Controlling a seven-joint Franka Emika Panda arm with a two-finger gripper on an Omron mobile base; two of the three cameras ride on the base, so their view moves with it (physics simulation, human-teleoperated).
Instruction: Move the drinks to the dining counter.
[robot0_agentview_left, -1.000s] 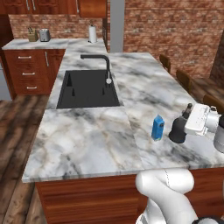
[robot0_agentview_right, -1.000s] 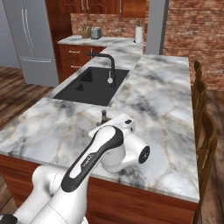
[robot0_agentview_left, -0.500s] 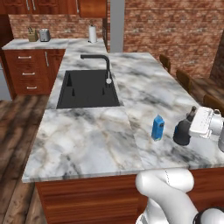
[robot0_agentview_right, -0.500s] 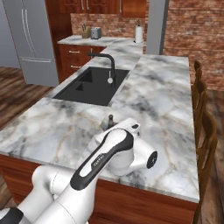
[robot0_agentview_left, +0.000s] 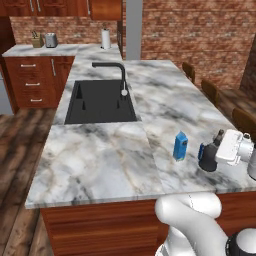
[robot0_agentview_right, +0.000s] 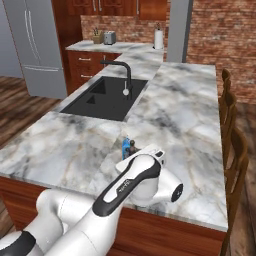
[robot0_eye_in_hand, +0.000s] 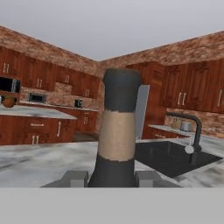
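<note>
Tool (robot0_agentview_left: 216, 150) was clamped on the squat black bottle (robot0_agentview_left: 208, 159), its fingers closed either side of the neck in the hand view (robot0_eye_in_hand: 118, 144). That bottle stood at the near right of the marble desk (robot0_agentview_left: 100, 160) with the black sink (robot0_agentview_left: 100, 102) and faucet (robot0_agentview_left: 120, 75), just beside the blue carton (robot0_agentview_left: 180, 145). So one drink seemed delivered and a second nearly so, not yet released. Two more drinks presumably remained to be fetched.
</note>
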